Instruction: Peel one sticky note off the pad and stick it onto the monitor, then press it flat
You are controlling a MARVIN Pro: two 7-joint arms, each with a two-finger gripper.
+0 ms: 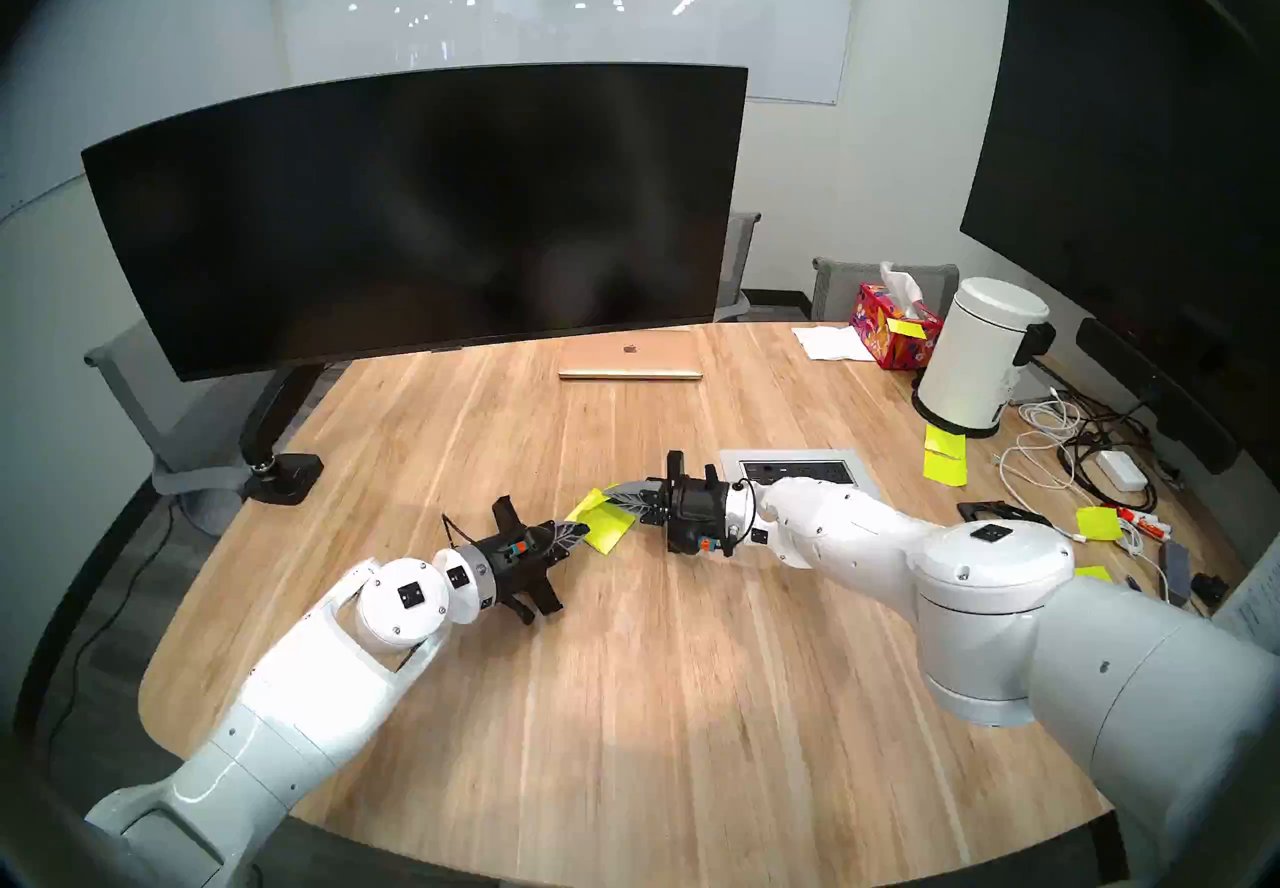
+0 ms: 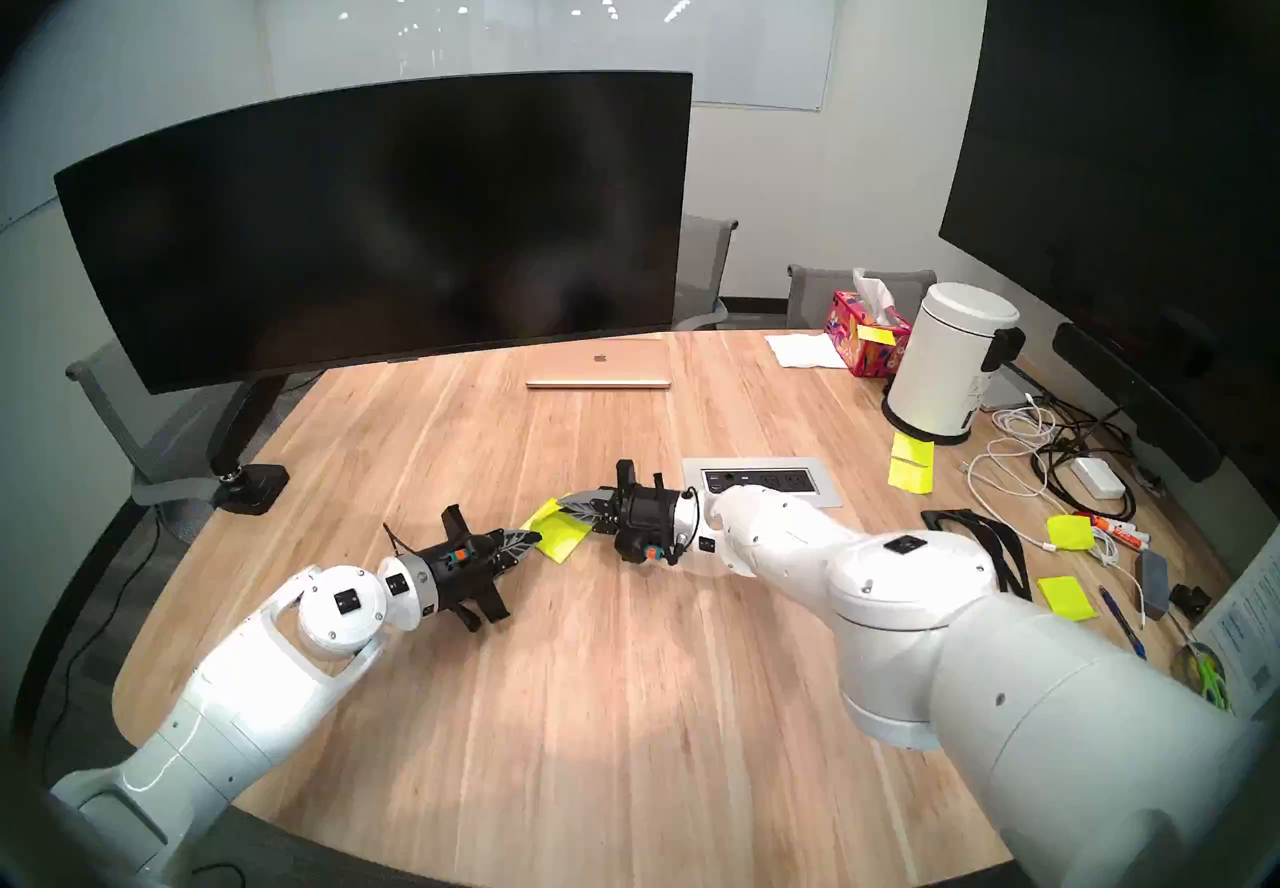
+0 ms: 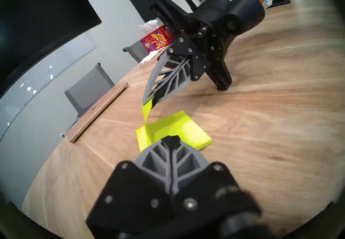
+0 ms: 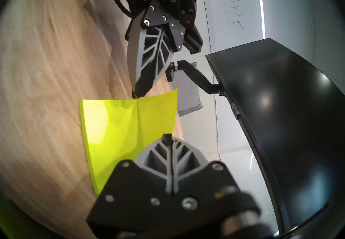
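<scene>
Only legible mark: Apple logo (image 1: 629, 348) on closed laptop (image 1: 630, 363).

In the right wrist view, the right gripper (image 4: 169, 138), fingers together, pinches the edge of the sticky note (image 4: 158, 111), lifted off the pad (image 4: 110, 130) along a crease. The left gripper (image 4: 137, 94) tip meets that crease, perhaps pressing the pad onto the table (image 4: 46, 65). The monitor (image 4: 276, 121) stands beyond.

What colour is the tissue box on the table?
The tissue box is red with a floral pattern, clearest in the left wrist view.
</scene>
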